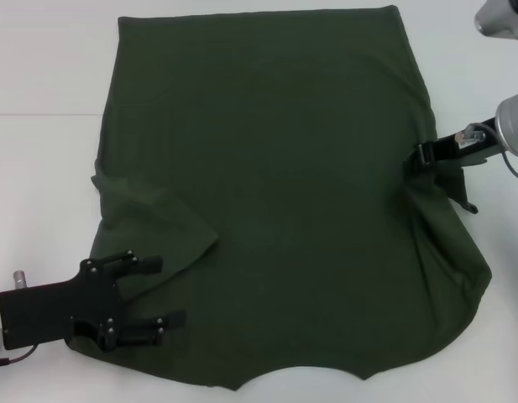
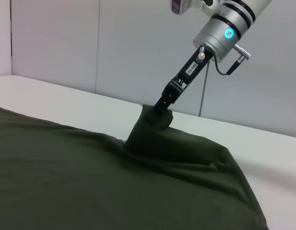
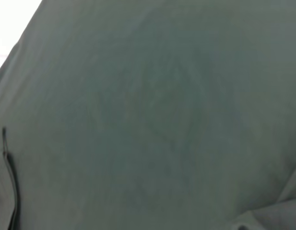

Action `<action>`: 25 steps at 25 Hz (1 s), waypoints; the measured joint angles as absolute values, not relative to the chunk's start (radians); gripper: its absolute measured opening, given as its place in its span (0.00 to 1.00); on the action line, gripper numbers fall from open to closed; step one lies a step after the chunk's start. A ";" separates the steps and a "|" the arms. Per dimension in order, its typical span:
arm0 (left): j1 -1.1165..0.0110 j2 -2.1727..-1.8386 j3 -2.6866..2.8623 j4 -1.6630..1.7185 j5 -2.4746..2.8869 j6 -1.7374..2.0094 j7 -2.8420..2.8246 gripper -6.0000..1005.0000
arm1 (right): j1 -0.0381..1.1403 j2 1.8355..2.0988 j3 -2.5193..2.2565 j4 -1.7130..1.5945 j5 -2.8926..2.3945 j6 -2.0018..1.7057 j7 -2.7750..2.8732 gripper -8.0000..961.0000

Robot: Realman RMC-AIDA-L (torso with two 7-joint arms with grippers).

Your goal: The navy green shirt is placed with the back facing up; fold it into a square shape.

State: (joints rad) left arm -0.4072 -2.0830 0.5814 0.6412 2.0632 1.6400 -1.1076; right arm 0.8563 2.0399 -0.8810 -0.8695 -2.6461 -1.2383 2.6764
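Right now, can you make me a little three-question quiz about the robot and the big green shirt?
1. True or false: the right gripper has pinched the navy green shirt and pulled its edge up off the table.
2. Which gripper sits open by the shirt's folded-in sleeve? A) left gripper B) right gripper
3. Fill in: the table is ____ in colour.

Key: 1 true; 2 A; 3 white.

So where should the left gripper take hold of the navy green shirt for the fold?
Probably the left sleeve, approached from the robot's left. It already lies folded inward, and the left gripper sits open beside it. The right gripper pinches the opposite edge of the navy green shirt.
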 joint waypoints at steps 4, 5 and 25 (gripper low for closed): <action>-0.407 -2.084 0.581 0.641 2.063 1.640 -1.108 0.88 | 0.848 2.033 -0.852 -0.870 -2.645 -1.248 2.682 0.03; -0.407 -2.084 0.581 0.641 2.063 1.640 -1.108 0.88 | 0.844 2.031 -0.847 -0.872 -2.645 -1.253 2.684 0.03; -0.416 -2.085 0.566 0.641 2.062 1.640 -1.111 0.88 | 0.801 2.010 -0.779 -0.998 -2.642 -1.348 2.685 0.03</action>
